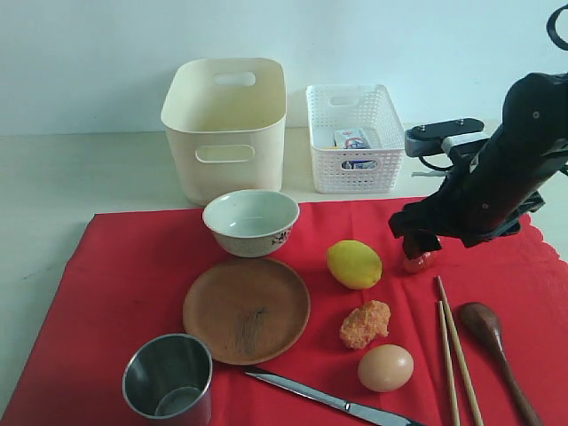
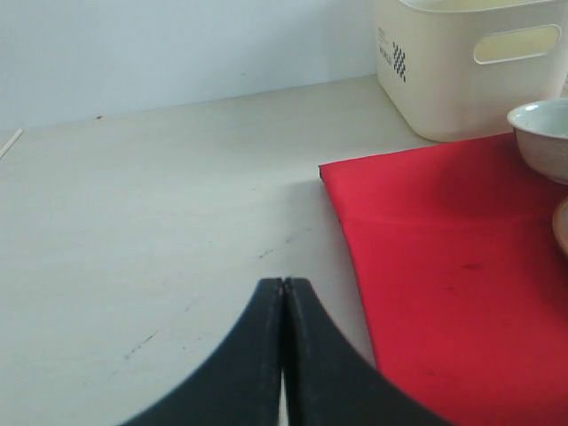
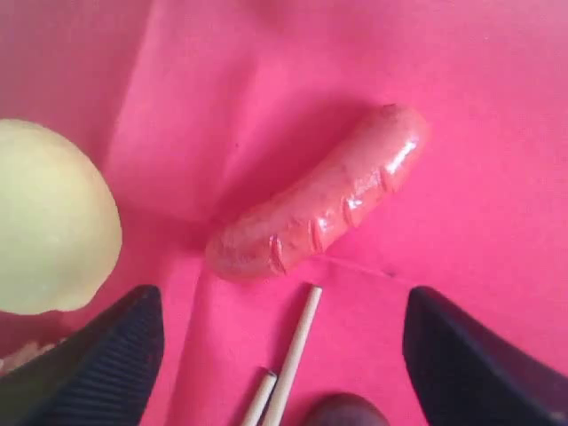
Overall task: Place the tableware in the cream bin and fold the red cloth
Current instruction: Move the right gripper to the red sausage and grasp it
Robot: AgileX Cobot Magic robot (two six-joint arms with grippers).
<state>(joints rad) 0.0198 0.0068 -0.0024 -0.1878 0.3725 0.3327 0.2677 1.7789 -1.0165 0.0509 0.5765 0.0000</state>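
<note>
Exterior: bowl [image 1: 251, 220], plate [image 1: 247, 309], cup [image 1: 169, 377] on cloth [image 1: 115, 266]; bin [image 1: 226, 124] just behind bowl.
Left wrist: left end effector [image 2: 282, 297] together over bare bench [image 2: 133, 222], beside cloth's edge. Right wrist: right end effector [image 3: 280, 337] apart above sausage [image 3: 319, 195].

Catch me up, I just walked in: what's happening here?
The open right gripper hovers over a sausage on the cloth, holding nothing. The left gripper is shut over bare table beside the cloth. Bowl, plate, cup, knife, chopsticks and spoon all lie on the cloth; none is in the bin.
</note>
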